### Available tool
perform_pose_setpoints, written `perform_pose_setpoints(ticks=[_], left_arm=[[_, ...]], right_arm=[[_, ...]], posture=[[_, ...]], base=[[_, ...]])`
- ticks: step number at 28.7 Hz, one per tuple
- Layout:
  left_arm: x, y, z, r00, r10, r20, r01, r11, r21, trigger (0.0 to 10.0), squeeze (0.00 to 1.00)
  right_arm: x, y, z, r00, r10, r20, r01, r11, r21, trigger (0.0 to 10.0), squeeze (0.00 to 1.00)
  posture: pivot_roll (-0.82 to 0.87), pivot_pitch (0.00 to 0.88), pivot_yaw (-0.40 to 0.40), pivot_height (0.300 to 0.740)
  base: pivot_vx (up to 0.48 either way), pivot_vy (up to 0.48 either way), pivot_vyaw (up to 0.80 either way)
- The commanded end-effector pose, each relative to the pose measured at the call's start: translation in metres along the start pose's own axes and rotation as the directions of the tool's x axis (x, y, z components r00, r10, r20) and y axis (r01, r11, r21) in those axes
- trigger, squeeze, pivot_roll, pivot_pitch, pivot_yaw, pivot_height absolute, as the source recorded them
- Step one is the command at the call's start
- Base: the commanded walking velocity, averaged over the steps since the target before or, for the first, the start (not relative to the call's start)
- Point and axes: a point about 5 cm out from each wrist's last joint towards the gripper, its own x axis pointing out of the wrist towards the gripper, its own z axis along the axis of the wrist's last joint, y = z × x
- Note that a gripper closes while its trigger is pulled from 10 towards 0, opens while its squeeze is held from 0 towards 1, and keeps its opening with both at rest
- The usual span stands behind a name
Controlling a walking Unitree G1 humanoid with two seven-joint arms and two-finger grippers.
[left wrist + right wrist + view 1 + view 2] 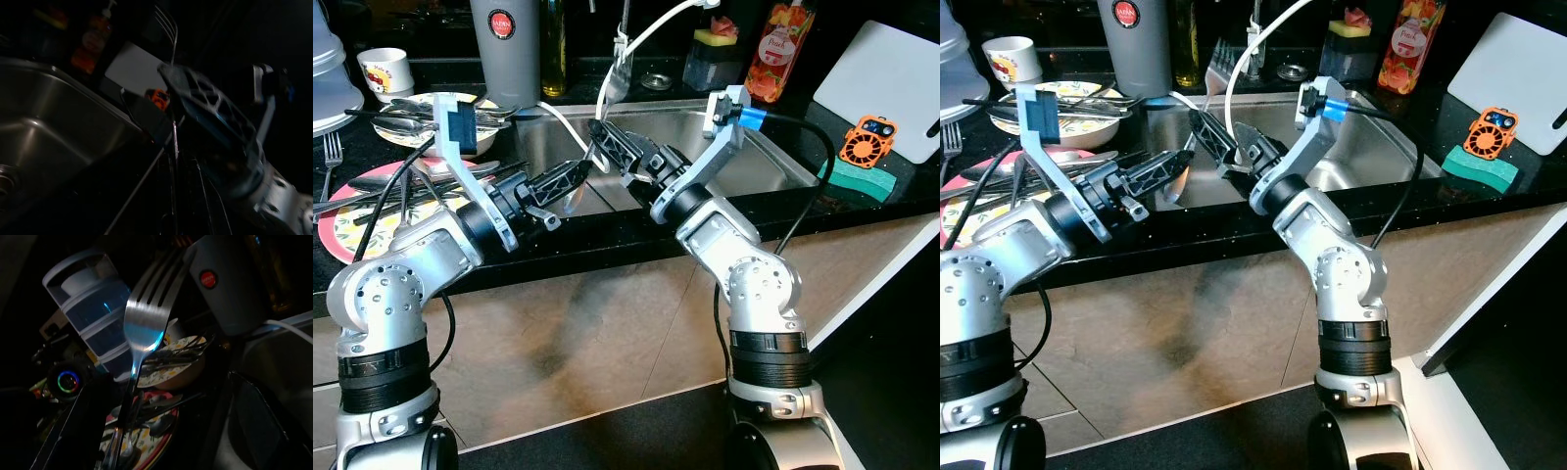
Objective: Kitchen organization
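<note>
A silver fork (pixel 619 76) stands upright over the steel sink (pixel 759 162), tines up. My left gripper is shut on its handle above the sink's left half. In the right wrist view the fork (pixel 144 318) rises between the open black fingers (pixel 93 416). My left gripper (pixel 579 171) reaches in from the left over the sink's front rim, its tips just below and left of the right gripper. In the left wrist view the fork (pixel 168 29) stands straight ahead, close by.
Left of the sink, a patterned plate (pixel 431 110) and a pink plate (pixel 347 220) hold several pieces of cutlery. A grey tumbler (pixel 504 44) and white cup (pixel 384 69) stand behind. At the right are a green sponge (pixel 857 178) and white board (pixel 891 78).
</note>
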Motion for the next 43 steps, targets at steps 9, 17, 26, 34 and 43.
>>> perform_pose_setpoints(ticks=[9,17,26,34,43], left_arm=[[0.002,-0.006,-0.002,1.0,-0.019,-0.01,0.019,1.0,0.002,0.0,0.0],[0.0,-0.005,-0.003,0.999,0.001,-0.035,-0.001,1.0,0.001,0.0,0.0],[-0.001,0.0,-0.008,0.997,0.041,-0.069,-0.042,0.999,0.001,0.0,0.68],[-0.002,0.014,-0.001,0.986,0.162,-0.022,-0.161,0.986,0.046,10.0,1.0],[-0.008,0.033,0.017,0.935,0.349,0.067,-0.355,0.918,0.179,10.0,0.0]], right_arm=[[0.0,0.002,0.006,1.0,0.017,0.02,-0.017,0.999,0.037,0.0,0.0],[0.0,0.001,0.009,0.999,0.021,0.038,-0.022,0.999,0.04,0.0,0.0],[0.0,-0.002,0.013,0.998,0.004,0.07,-0.009,0.998,0.07,0.0,0.0],[0.0,-0.007,0.017,0.995,-0.028,0.092,0.022,0.997,0.068,0.0,0.0],[-0.001,-0.023,0.031,0.986,-0.103,0.134,0.106,0.994,-0.012,0.0,0.0]], posture=[[-0.02,0.153,-0.017,0.74],[-0.02,0.154,-0.017,0.74],[-0.02,0.157,-0.017,0.74],[-0.02,0.159,-0.018,0.74],[-0.02,0.157,-0.019,0.74]], base=[[0.0,0.0,0.0],[0.0,0.0,0.0],[0.0,0.0,0.0],[0.0,0.0,0.0],[0.0,0.0,0.0]])
